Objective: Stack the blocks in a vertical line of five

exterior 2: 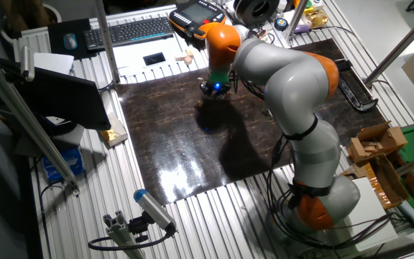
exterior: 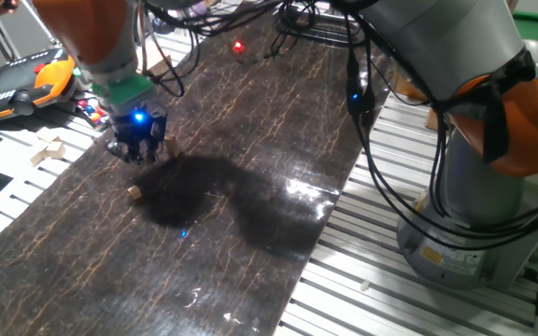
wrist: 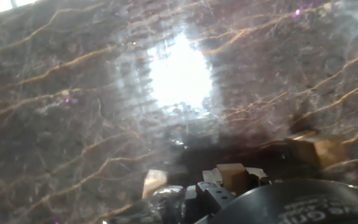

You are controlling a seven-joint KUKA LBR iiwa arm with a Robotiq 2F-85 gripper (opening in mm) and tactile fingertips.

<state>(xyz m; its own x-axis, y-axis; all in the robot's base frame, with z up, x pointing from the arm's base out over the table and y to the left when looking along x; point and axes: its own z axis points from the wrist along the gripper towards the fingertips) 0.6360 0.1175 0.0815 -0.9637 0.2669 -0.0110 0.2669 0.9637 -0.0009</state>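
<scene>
My gripper [exterior: 138,149] hangs low over the dark marble mat [exterior: 250,112] near the middle of its left edge; it also shows in the other fixed view [exterior 2: 215,90]. One tiny tan cube [exterior: 135,193] lies on the mat a little in front of it. In the hand view, a tan cube [wrist: 232,175] sits right at the gripper's front [wrist: 197,194], a second [wrist: 154,182] lies just left of it, and a blurred third [wrist: 327,152] lies to the right. The fingers close on a cube. Another tan cube shows just right of the gripper.
Larger pale wooden blocks [exterior: 49,149] lie off the mat's left edge on the slatted table. Some small multicoloured things and an orange teach pendant [exterior: 26,82] lie behind the gripper. The arm's base [exterior: 474,215] stands to the right.
</scene>
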